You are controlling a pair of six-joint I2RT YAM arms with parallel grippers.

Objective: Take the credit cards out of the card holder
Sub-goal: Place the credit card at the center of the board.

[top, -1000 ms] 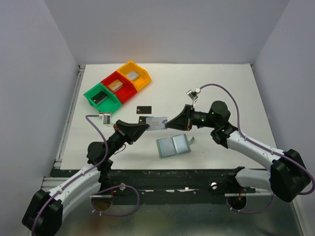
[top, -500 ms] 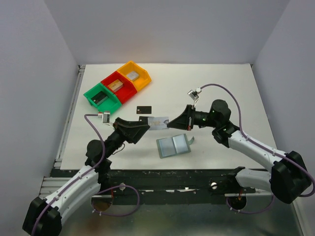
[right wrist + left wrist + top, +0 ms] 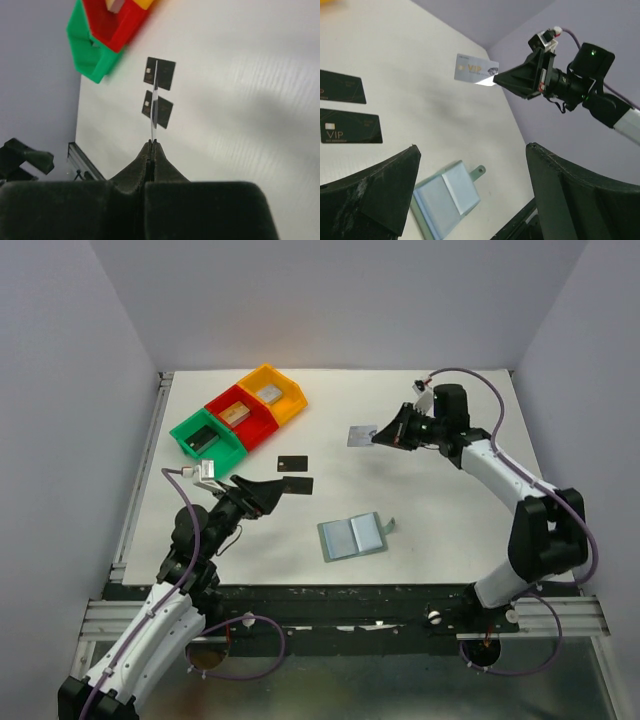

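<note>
One card holder [image 3: 352,536] lies nearest me, open flat on the table [image 3: 450,500] with its two pale panels up. I cannot tell whether any cards sit in its pockets. Just beyond it, to the left, hangs my left gripper [image 3: 268,494], jaws spread wide with nothing between them. Past its tips, two black VIP cards [image 3: 297,485] lie face up, close but apart, with their long edges roughly parallel.

Farther out and to the right, my right gripper [image 3: 383,436] is clamped on one silvery VIP card [image 3: 361,435]. It pinches a short edge, so the card's long axis runs straight out from the fingertips towards the left, and the card looks clear of the table. I count three cards out.

The next move turns on where the holder lies. It is back towards me from the right gripper and to the right of the left one, neither clearly nearer.

Farthest are three bins [image 3: 262,430], green, red and yellow, with one block [image 3: 237,415] in each: black, tan and grey in turn.
</note>
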